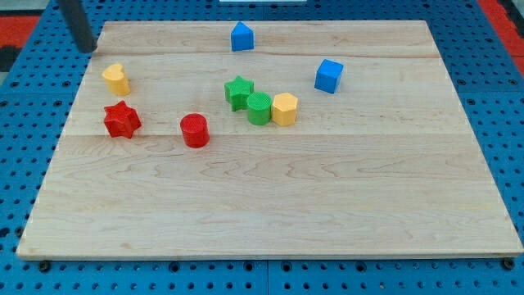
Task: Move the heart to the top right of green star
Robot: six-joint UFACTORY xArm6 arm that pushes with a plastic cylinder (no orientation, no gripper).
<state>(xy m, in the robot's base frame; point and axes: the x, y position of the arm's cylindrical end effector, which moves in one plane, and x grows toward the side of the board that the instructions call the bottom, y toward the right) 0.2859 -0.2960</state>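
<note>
The yellow heart (116, 79) lies at the board's upper left. The green star (239, 92) sits near the middle top, with a green cylinder (259, 107) touching its lower right side. My tip (87, 47) is at the board's top left corner, above and to the left of the yellow heart, apart from it. The heart is far to the left of the green star.
A yellow hexagon (284, 108) touches the green cylinder's right side. A red star (121, 120) and a red cylinder (195, 130) lie at the left. A blue pentagon-like block (241, 37) sits at the top edge and a blue cube (328, 75) at the right. The wooden board (270, 213) rests on a blue pegboard.
</note>
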